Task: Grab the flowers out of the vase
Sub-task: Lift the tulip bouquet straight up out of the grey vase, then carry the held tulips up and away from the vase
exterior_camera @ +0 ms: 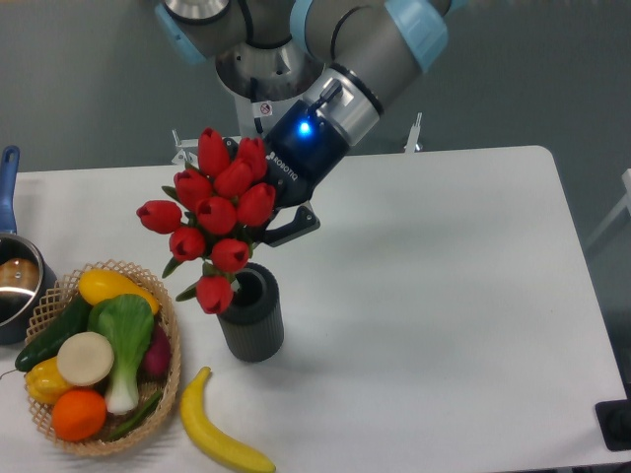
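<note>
The gripper (264, 219) grasps the flowers (215, 210) by their stems, fingers clenched around them. The red buds hang just above the vase (252, 317), left of its open mouth.

White table (444, 296) under me. On it: dark grey ribbed vase (251, 320) upright, near the front-left. Wicker basket (170, 379) w/ veg & fruit sits left of the vase, a banana (219, 439) lies in front between them. Metal pot (15, 286) w/ blue handle at far left edge, partly cut off.
</note>
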